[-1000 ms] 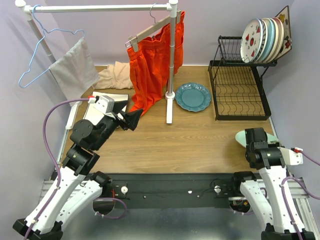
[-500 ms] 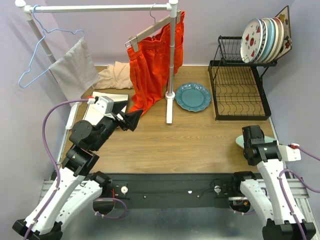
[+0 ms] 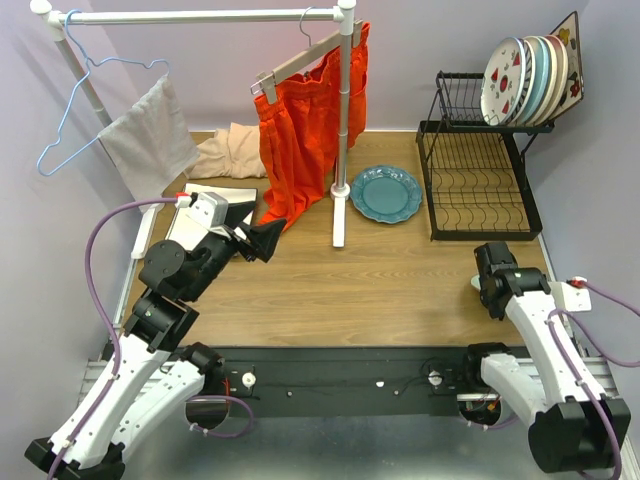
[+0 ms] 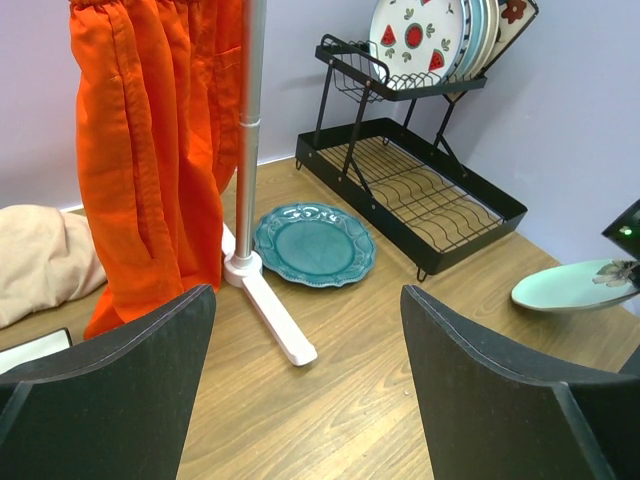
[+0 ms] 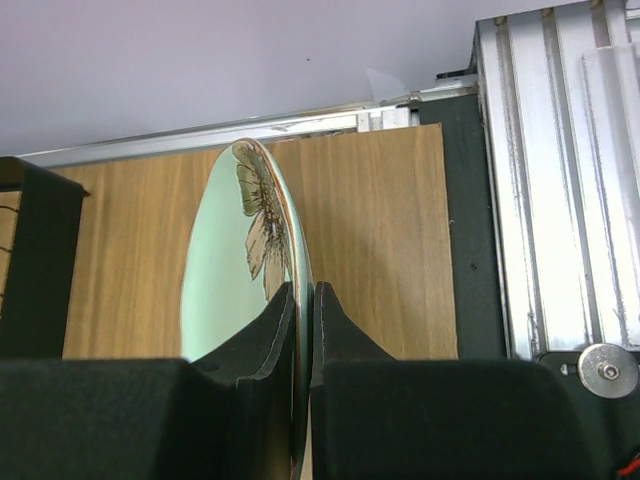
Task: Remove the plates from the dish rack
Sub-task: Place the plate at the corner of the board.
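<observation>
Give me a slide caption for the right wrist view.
Right gripper shut on the rim of the mint plate, seen edge-on over the wooden table.

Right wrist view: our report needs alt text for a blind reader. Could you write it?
The right gripper is shut on the rim of a pale mint plate with a brown flower drawn on it, seen nearly edge-on. Behind it are the wooden table and, to the right, a metal rail.
</observation>
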Controlling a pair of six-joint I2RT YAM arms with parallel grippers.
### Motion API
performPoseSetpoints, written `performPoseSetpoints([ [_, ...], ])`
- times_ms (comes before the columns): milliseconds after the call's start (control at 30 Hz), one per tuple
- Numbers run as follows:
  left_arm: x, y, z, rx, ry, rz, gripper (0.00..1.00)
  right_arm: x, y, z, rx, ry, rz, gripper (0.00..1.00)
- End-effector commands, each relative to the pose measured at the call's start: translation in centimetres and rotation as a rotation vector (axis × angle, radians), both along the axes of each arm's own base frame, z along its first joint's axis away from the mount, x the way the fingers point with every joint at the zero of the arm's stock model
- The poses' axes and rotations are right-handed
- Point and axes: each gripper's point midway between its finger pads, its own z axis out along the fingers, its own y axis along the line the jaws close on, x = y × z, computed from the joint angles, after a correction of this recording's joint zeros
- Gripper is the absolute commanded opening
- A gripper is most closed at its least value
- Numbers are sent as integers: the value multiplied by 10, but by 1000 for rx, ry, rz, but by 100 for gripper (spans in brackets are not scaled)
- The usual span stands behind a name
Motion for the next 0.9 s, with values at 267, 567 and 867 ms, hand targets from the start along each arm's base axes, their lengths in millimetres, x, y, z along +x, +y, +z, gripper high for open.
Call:
performPoseSetpoints([
  [267,1,-1,-2,-4,4,5,84,4,-17,7,-128,-174,-110,12],
  [567,2,-2,-3,1,8,0,84,5,-17,-3,-127,-165,-129,24],
  [867,2,-4,-4,4,9,-5,84,7,-18,-14,-138,-137,-145,27],
])
